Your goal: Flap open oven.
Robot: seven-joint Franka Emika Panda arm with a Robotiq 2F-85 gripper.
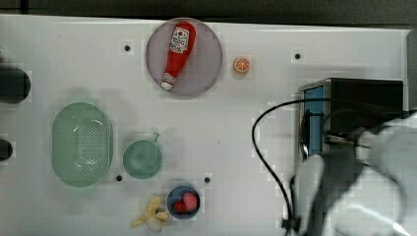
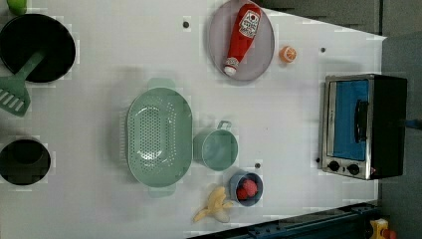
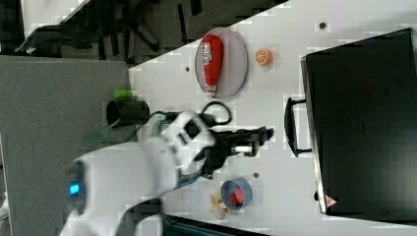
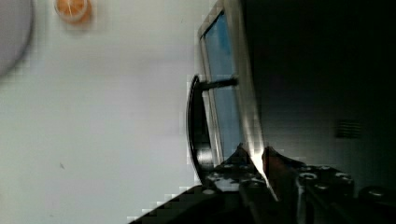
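While a ketchup bottle (image 1: 179, 53) lies on the plate (image 1: 206, 69), the tool (image 3: 263, 135), nearly closed, holds nothing.

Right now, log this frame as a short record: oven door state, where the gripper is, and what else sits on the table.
oven door: shut, oven upright, handle untouched
gripper: gripper near the handle, not on it; narrow gap, nothing held
plate: grey plate holding ketchup bottle
beside plate: orange slice
green items: colander, cup
front edge: blue bowl with red fruit, banana
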